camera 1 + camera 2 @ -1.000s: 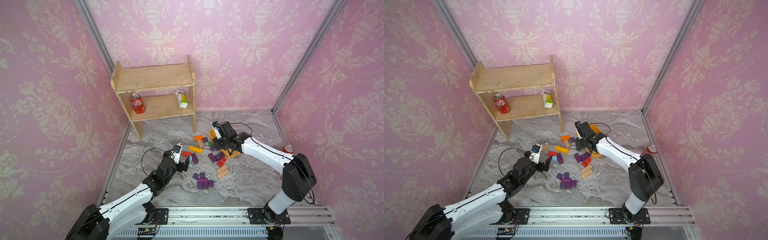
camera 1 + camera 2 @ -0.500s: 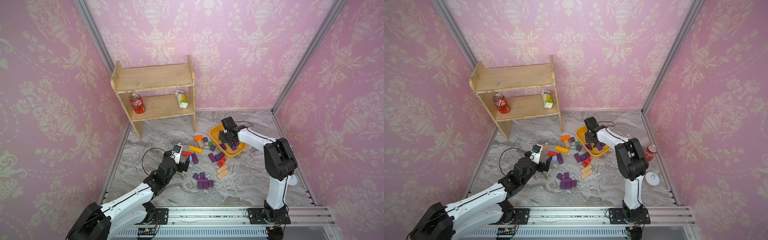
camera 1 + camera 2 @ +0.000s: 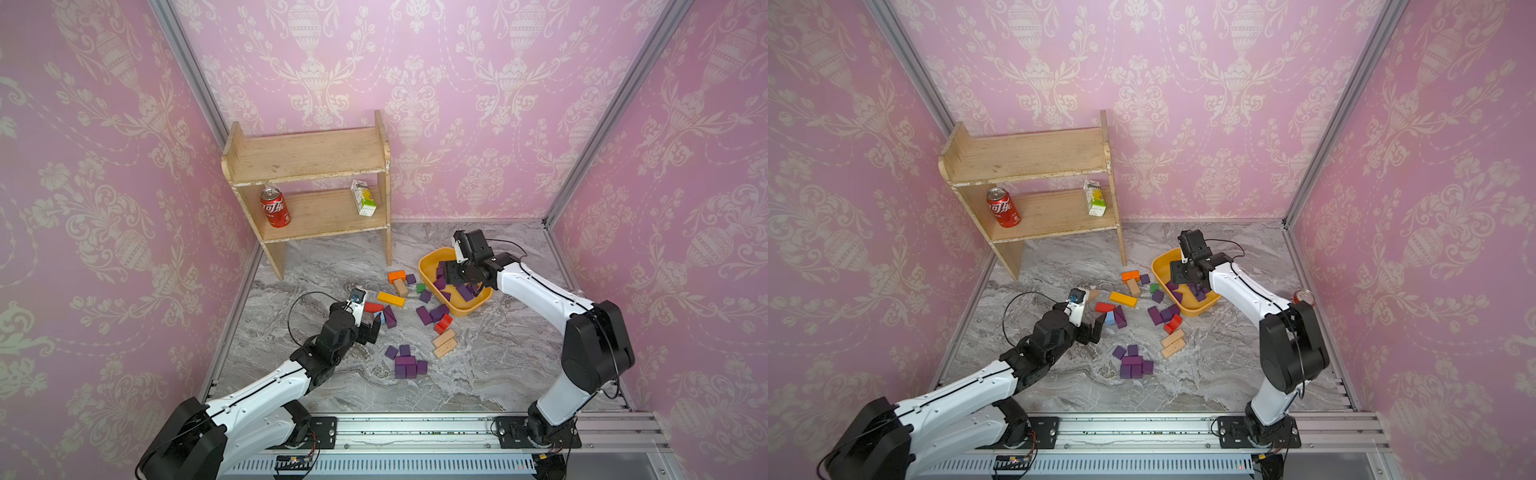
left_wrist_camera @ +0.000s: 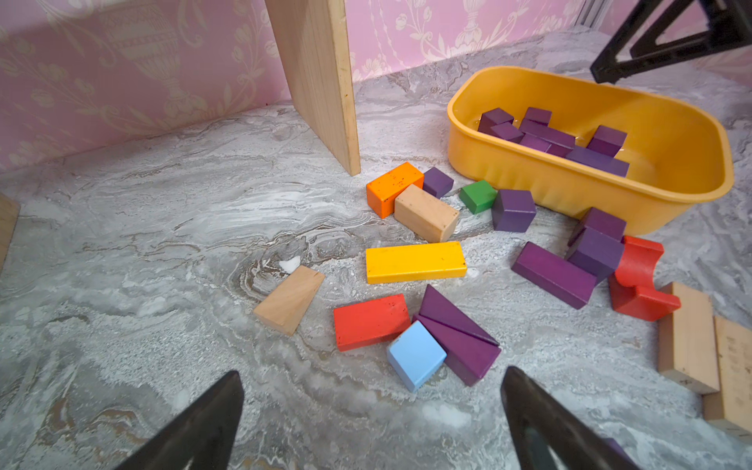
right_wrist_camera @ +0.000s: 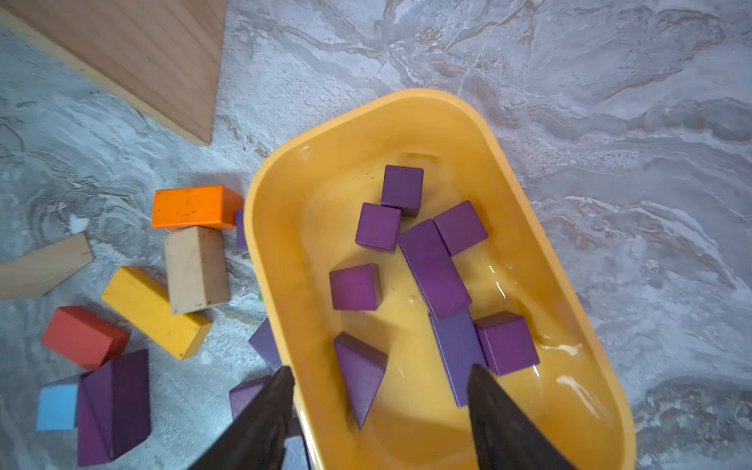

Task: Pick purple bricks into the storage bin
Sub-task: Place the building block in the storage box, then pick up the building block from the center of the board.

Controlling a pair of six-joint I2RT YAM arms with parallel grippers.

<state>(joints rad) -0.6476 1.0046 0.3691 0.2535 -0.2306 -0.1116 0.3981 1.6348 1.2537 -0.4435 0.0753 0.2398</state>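
I log left arm [image 3: 266, 386] stretched low, jaws spread wide. Right arm [image 3: 536, 297] reaches forward, wrist tipped down, jaws parted.

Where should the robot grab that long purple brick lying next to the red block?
Come straight down from above and pinch the long purple brick across its two long flat sides, near the end away from the red block. It lies flat on the floor, and a purple cube crowds the other end.

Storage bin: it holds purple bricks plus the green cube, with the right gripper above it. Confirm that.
Wrong on the green cube: it lies outside the storage bin, beside its wall, as the left wrist view shows. Only purple bricks are inside; the right gripper is above it.
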